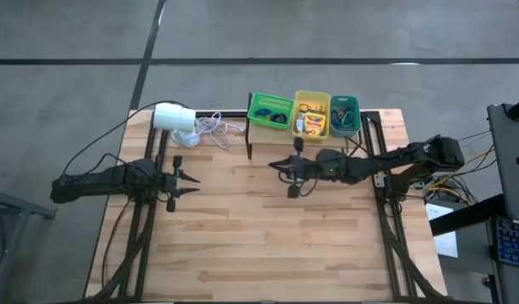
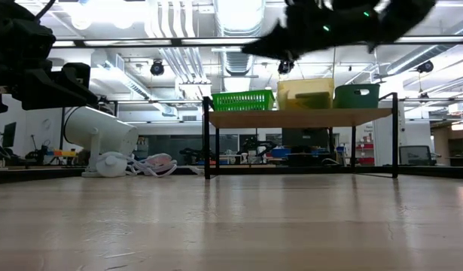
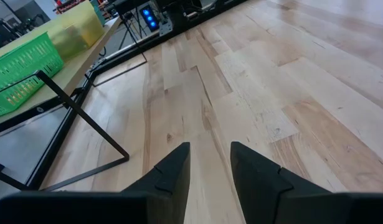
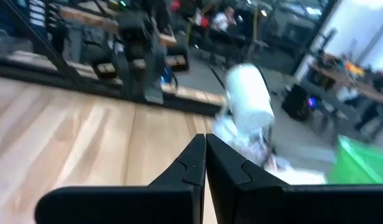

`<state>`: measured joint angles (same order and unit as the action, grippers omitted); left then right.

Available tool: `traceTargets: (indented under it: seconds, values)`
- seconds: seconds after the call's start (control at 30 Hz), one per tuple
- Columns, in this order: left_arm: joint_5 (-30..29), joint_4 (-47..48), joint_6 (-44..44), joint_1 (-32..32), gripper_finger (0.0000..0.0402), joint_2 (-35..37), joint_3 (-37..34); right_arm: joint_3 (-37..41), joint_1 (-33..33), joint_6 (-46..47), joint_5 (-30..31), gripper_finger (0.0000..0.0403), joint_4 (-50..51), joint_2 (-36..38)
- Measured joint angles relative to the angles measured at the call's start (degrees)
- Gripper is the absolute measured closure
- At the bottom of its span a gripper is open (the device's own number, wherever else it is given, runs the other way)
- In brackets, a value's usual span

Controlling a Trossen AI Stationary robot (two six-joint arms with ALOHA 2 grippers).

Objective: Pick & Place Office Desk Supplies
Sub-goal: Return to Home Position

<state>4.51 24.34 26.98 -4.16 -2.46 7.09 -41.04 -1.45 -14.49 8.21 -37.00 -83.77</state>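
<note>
On the wooden table (image 1: 267, 245), crayon boxes (image 1: 313, 125) lie in the yellow bin (image 1: 312, 95) on the shelf (image 2: 299, 118) at twelve o'clock. The right gripper (image 1: 276, 165), clenched and empty, hovers before it; a wide homeward swing could clip that shelf. The left gripper (image 1: 191, 184), released, waits at nine o'clock.

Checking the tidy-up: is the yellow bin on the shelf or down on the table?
On the shelf: the yellow bin stands on its board between the green bin and teal bin.
</note>
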Motion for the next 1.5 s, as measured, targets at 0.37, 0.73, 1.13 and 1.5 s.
traceTargets:
  seconds: [0.37, 0.73, 1.13, 1.5]
  values:
    - [0.0, 0.0, -0.1, 0.0, 0.0284, 0.0, 0.0, 18.7, 0.0, 6.1, 2.8, 0.0394, -0.9, 17.1]
    - [0.0, 0.0, -0.1, 0.0, 0.0284, 0.0, 0.0, 36.1, 0.0, 2.5, 2.9, 0.0394, -1.1, 42.9]
    - [0.0, 0.0, 0.0, 0.0, 0.0284, 0.0, 0.0, 40.5, 0.0, 8.4, 3.9, 0.0394, 16.1, 64.9]
    - [0.0, 0.0, 0.0, 0.0, 0.0284, 0.0, 0.0, 40.5, 0.0, 7.8, 4.0, 0.0394, 29.6, 81.9]
